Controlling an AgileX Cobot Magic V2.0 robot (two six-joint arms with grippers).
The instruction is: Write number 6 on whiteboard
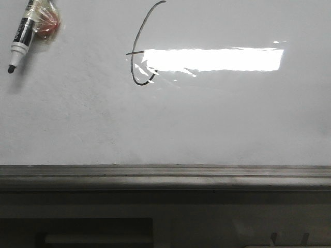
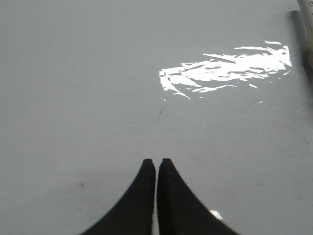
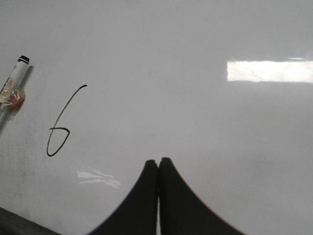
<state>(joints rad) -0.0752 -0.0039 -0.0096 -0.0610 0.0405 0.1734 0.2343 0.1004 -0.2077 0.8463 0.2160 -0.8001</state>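
The number 6 (image 1: 138, 49) is a thin black line on the whiteboard (image 1: 207, 124), its tall stroke curving down to a small closed loop whose end crosses the tall stroke. The right wrist view shows the same number 6 (image 3: 59, 129) on the whiteboard (image 3: 195, 112). A black-tipped marker pen (image 1: 21, 36) lies loose on the board at the far left, and shows again as a marker pen (image 3: 12, 85) beside the number. My left gripper (image 2: 156, 161) is shut and holds nothing over the bare whiteboard (image 2: 88, 88). My right gripper (image 3: 158, 161) is shut and holds nothing, to one side of the number.
A grey metal tray (image 1: 165, 175) runs along the board's near edge. A bright rectangular glare (image 1: 212, 59) lies across the board beside the number. A reddish wrapped piece (image 1: 47, 25) clings to the marker's barrel.
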